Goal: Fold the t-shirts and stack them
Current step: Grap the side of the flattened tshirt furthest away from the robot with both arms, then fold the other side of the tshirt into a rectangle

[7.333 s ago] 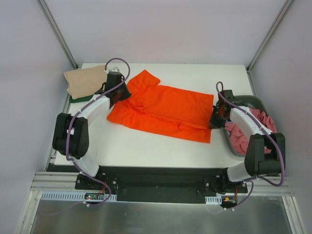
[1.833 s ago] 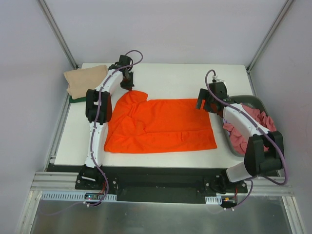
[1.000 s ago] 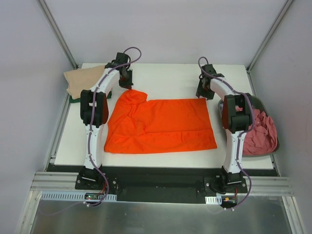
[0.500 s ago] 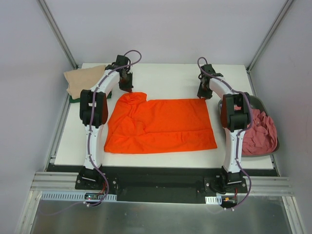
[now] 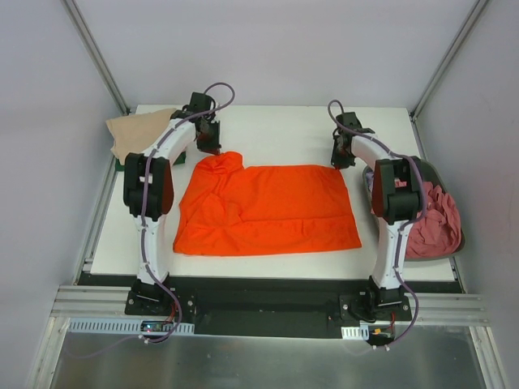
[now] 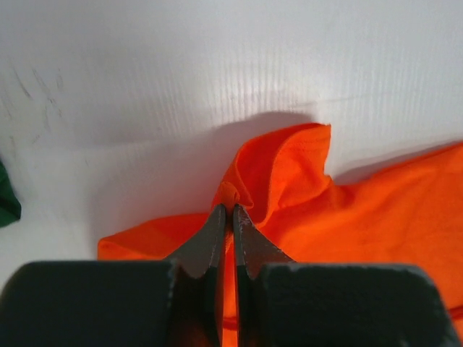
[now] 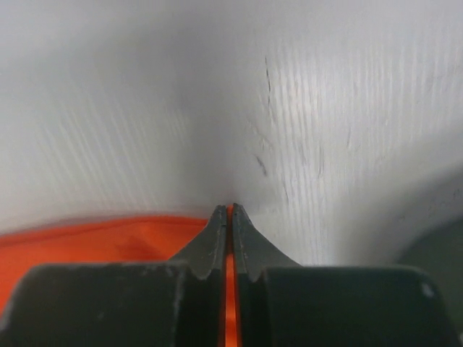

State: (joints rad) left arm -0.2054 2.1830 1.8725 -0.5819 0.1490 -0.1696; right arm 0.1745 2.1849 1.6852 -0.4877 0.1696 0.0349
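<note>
Holding the orange t-shirt (image 5: 268, 211) spread across the middle of the table (image 5: 284, 130), taking the far edge as 12 o'clock. Clenching the left gripper (image 6: 231, 208) on a bunched peak of cloth at the shirt's 11 o'clock corner, and clamping the right gripper (image 7: 230, 210) on the hem corner at 1 o'clock. Showing only a thin orange sliver between the right pads there, so probably biting shallow, though hard to judge from so close a view. Risking a slip at that right corner on any lift or pull toward 6 o'clock, dropping one side and leaving the fold lopsided. Risking, on the left, carrying the crumpled sleeve and the wrinkles near 9 o'clock into the fold and making it lumpy. Risking uneven pulling between the two arms, skewing the cloth or dragging it toward the near edge. Working close beside the beige t-shirt (image 5: 138, 130) at 10 o'clock, stacked on the dark green t-shirt (image 6: 7, 199), and so risking a knock to that pile. Leaving the pink t-shirts (image 5: 430, 223) heaped in the basket (image 5: 430, 168) at 3 o'clock.
</note>
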